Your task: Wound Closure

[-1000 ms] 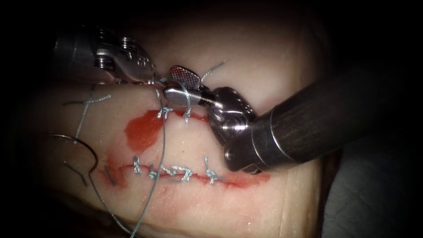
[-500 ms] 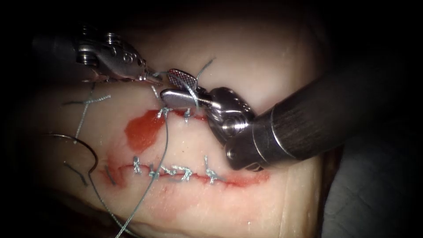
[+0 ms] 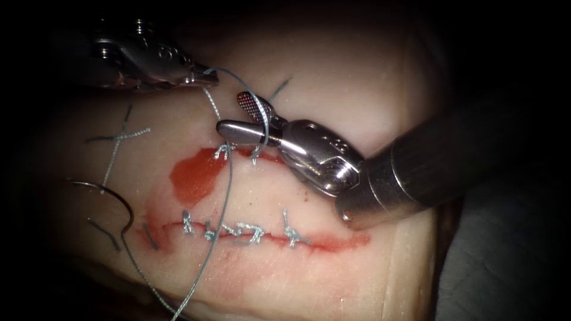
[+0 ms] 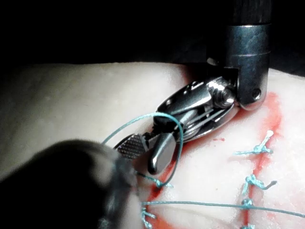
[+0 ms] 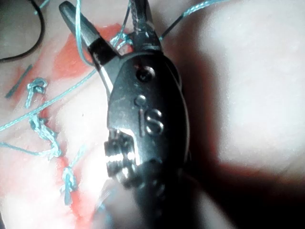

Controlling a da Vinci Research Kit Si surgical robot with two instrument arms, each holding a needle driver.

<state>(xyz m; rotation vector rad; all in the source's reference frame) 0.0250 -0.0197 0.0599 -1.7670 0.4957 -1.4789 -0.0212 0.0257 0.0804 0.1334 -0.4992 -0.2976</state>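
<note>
Left pincer [image 3: 199,74] closed, right pincer [image 3: 235,113] agape

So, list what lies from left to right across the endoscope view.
Needle lying free on the tissue → left gripper, shut on the thread → red fluid → right gripper, jaws open with thread looped around them → right shaft.

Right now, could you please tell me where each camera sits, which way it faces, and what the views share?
Endoscope view: above and in front of the tissue; both tools; left claw shut on thread; right claw open, thread looped around it; needle lying free left of the cut.
Left wrist view: along the left shaft; faces the right claw.
Right wrist view: along the right shaft; own claw.
Shared: thread, stitched cut, right claw.
</note>
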